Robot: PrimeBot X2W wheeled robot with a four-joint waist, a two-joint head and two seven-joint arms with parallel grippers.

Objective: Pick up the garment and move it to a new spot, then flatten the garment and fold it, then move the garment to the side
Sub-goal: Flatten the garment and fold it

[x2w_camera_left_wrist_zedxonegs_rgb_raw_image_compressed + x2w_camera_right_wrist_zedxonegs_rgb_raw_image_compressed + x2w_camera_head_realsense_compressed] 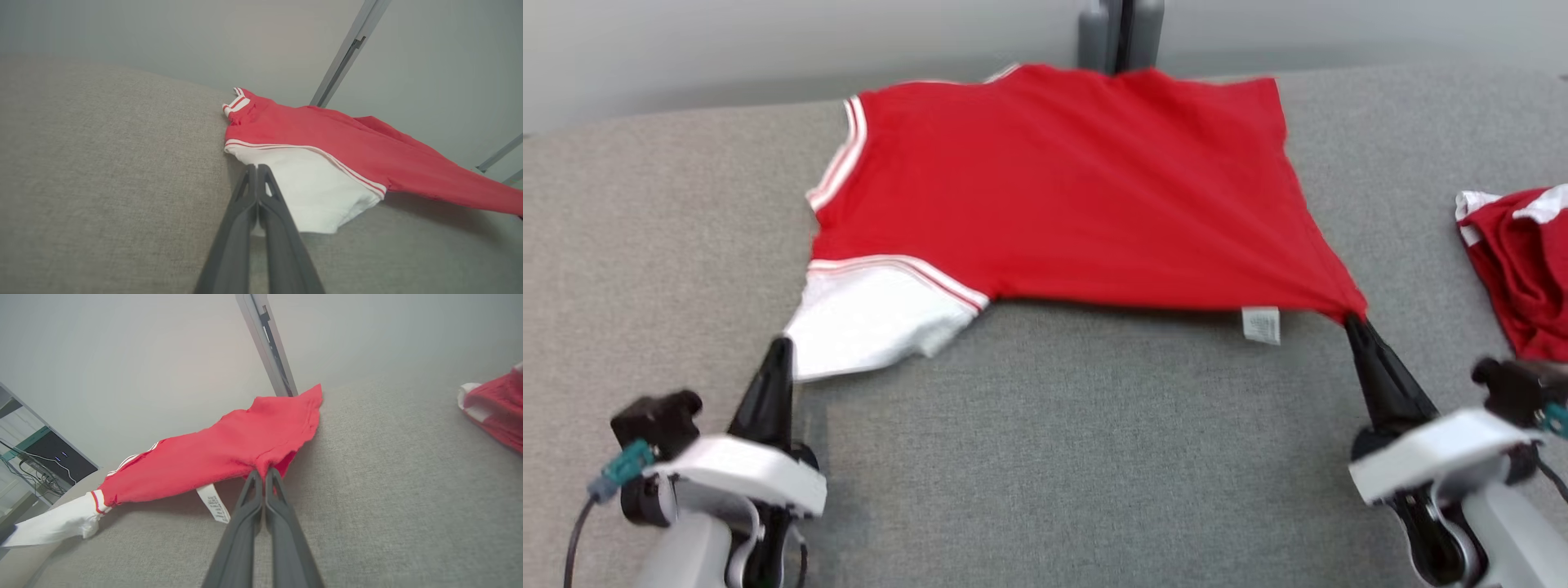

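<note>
The red garment lies spread on the grey table, with a white sleeve at its near left and a white label hanging from its near edge. My left gripper is shut on the near corner of the white sleeve; in the left wrist view its tips pinch the cloth's edge. My right gripper is shut on the garment's near right corner, which is pulled taut into a point. In the right wrist view this gripper bites the red cloth, and the label hangs beside it.
A second red and white garment lies bunched at the table's right edge. A grey post stands behind the table's far edge. At the far left of the right wrist view a rack with cables stands beyond the table.
</note>
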